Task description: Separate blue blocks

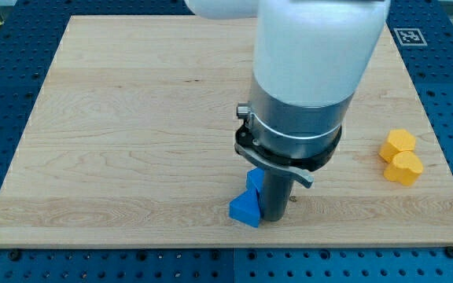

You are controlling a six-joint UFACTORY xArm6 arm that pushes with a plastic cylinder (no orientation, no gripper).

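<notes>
Two blue blocks lie together near the view's bottom centre of the wooden board (132, 118). The lower blue block (244, 209) looks like a wedge or triangle. The upper blue block (255, 180) touches it and is partly hidden behind my rod. My tip (273, 218) rests on the board just to the right of the lower blue block, touching or nearly touching it. The big white and grey arm body hides the board above the blocks.
Two yellow blocks sit together at the view's right edge of the board: a hexagon-like one (398, 142) and a heart-like one (404, 168) just below it. A blue perforated table (6, 94) surrounds the board.
</notes>
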